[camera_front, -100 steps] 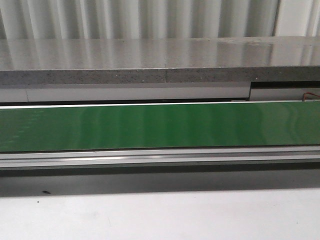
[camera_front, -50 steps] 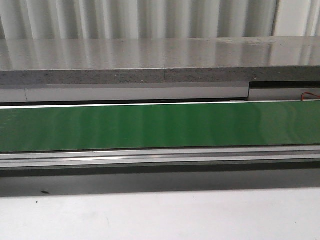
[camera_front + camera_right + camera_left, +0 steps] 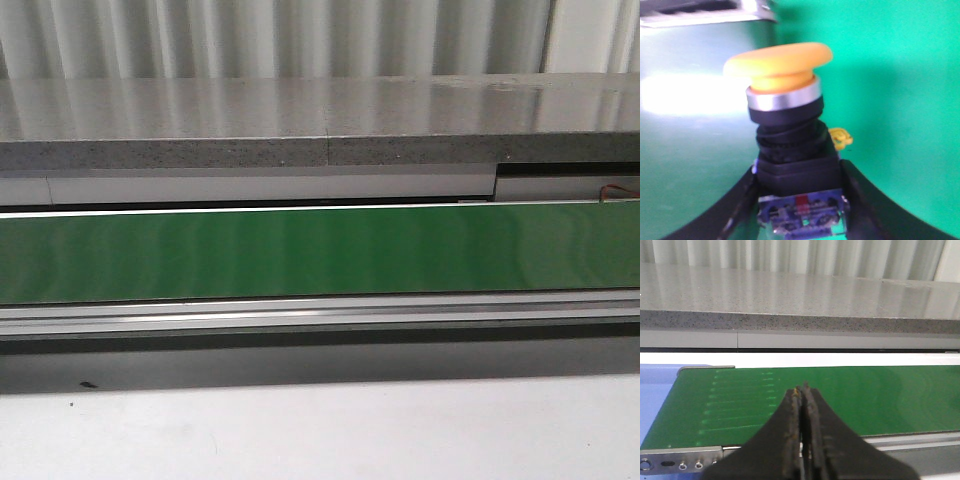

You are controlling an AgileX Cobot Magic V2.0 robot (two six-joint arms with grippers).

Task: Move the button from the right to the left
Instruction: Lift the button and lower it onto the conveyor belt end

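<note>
The right gripper (image 3: 799, 200) is clamped on the button (image 3: 787, 140), its two black fingers pressing the black middle body from either side, just above the blue rear block, whose lower part is cut off by the frame. The button's yellow-orange mushroom cap is smooth and slightly blurred; under it sits a shiny metal ring, then a ribbed black collar. A small yellow tab pokes out beside the body, too soft to identify. Behind it lies the glossy green belt (image 3: 900, 90), with a bright glare patch.

The left gripper (image 3: 802, 435) is clenched with nothing between its fingers, the dark tips meeting over the near edge of the belt.

In the front view neither gripper nor button shows; only the belt, its aluminium rail (image 3: 320, 318), a speckled grey stone ledge (image 3: 320, 120) along the far edge, and the white tabletop (image 3: 320, 435) nearest.
</note>
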